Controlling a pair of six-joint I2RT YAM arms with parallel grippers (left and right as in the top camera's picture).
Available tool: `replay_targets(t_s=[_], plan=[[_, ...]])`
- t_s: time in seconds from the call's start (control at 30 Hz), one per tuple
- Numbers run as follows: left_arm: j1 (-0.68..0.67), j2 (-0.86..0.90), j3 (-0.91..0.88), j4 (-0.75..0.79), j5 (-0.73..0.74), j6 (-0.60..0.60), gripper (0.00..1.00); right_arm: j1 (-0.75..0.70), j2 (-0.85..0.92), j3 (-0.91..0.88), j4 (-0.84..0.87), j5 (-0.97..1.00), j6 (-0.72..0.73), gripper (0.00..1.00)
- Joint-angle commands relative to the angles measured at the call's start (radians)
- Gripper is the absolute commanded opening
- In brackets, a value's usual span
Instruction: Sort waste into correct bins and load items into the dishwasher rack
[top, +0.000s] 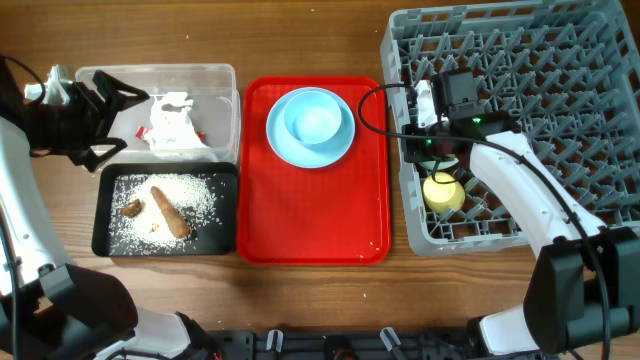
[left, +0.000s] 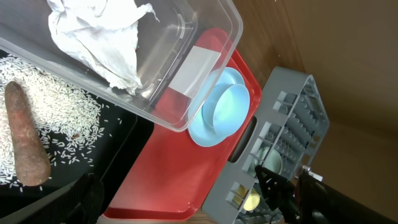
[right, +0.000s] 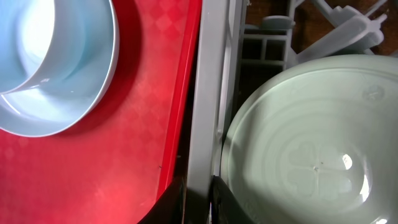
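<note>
At the dishwasher rack's (top: 590, 60) left edge, your right gripper (top: 438, 152) is hanging over the mint-green bowl (right: 298, 149), jaw slightly open. Your left gripper (top: 118, 118) is hovering wide open, empty. The light blue bowl (top: 318, 120) is waiting on the red tray (top: 310, 220): light, stiff, slick, so pinch its rim.

Grey rack (top: 520, 60), grid-pattern floor. Red tray (right: 149, 93) w/ faint diamond texture. Lt blue bowl (top: 318, 118), lt blue plate (top: 280, 145), same shade approx. Yellow cup (top: 443, 192). Pale mint-green bowl (right: 311, 162). Clear tub (top: 215, 80). White napkin (top: 175, 125). Red-printed wrapper (top: 143, 130). Black tray (top: 105, 215), speckled w/ white rice (top: 200, 195). Brown carrot-shaped piece (top: 170, 212). Brown wood-grain table (top: 300, 40).
</note>
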Motion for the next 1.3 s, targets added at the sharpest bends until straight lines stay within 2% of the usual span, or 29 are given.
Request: replay_targets(t_s=[0.0, 0.4, 1.0, 1.17, 1.27], plan=[[0.004, 0.003, 0.001, 0.0, -0.003, -0.009, 1.0, 0.007, -0.018, 0.001, 0.006, 0.005, 0.079, 0.17], [0.004, 0.003, 0.001, 0.0, -0.003, -0.009, 1.0, 0.007, -0.018, 0.001, 0.051, 0.039, 0.116, 0.18], [0.004, 0.003, 0.001, 0.0, -0.003, -0.009, 1.0, 0.007, -0.018, 0.002, 0.102, 0.055, 0.134, 0.1], [0.004, 0.003, 0.001, 0.0, -0.003, -0.009, 1.0, 0.007, -0.018, 0.002, 0.11, 0.069, 0.135, 0.11], [0.004, 0.003, 0.001, 0.0, -0.003, -0.009, 1.0, 0.007, -0.018, 0.002, 0.095, 0.069, 0.134, 0.16]])
